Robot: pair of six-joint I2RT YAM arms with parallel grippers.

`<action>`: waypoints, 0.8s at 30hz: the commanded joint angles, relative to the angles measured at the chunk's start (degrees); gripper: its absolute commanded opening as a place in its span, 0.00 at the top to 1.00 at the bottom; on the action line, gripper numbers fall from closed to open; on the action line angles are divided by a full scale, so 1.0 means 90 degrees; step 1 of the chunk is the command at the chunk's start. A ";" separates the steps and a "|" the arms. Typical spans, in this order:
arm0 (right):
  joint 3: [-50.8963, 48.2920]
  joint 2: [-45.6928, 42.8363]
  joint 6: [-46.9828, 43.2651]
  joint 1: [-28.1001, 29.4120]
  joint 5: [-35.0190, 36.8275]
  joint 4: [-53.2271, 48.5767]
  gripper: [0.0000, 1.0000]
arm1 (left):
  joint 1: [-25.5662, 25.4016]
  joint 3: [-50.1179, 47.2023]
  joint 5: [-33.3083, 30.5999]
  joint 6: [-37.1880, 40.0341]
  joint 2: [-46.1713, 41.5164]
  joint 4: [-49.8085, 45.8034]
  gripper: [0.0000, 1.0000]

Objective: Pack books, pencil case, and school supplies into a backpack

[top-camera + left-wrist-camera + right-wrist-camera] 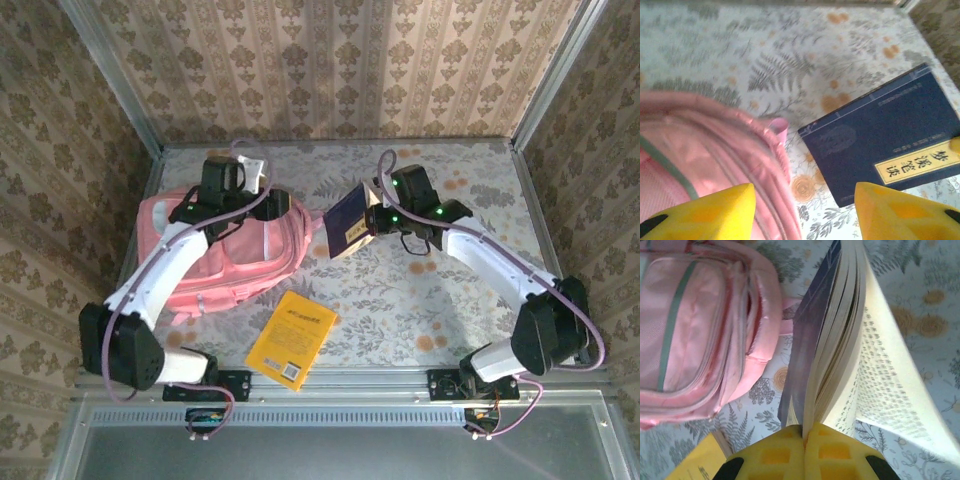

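At left on the table [420, 300] we find the backpack [225, 250] lying flat, its top end toward the right. Over that end hangs the left gripper [802, 215], jaws well apart and holding nothing. We judge it is stationed there to tend the opening, though we cannot tell whether the zip is undone.

Next, nearer the arm bases, the yellow book [292, 340] lies flat on the table, apart from both grippers.

Just right of the backpack, the navy book [350, 222] is held clear of the table by the right gripper [805, 452]. This gripper is clamped tight on the edge of the cover and most pages, and the remaining leaves fan loose to one side. We judge the grip presents the book edge-first toward the backpack mouth, where loose leaves may catch.

Surface: a pale cloth printed with ferns and orange flowers. Enclosure: damask-patterned walls [330, 60] in a metal frame.
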 commanded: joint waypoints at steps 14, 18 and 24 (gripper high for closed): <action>-0.1162 -0.2367 -0.4583 0.0729 -0.1061 0.0637 1.00 | -0.1203 -0.0156 0.1134 0.3192 -0.0403 -0.0095 0.29; -0.1341 -0.2572 -0.4641 0.0749 -0.1110 0.0901 1.00 | -0.1237 -0.0363 0.2152 0.3382 -0.0576 0.0046 0.30; -0.1368 -0.2509 -0.4744 0.0756 -0.0531 0.0853 1.00 | -0.1237 -0.0522 0.2311 0.3811 -0.0796 -0.0041 0.33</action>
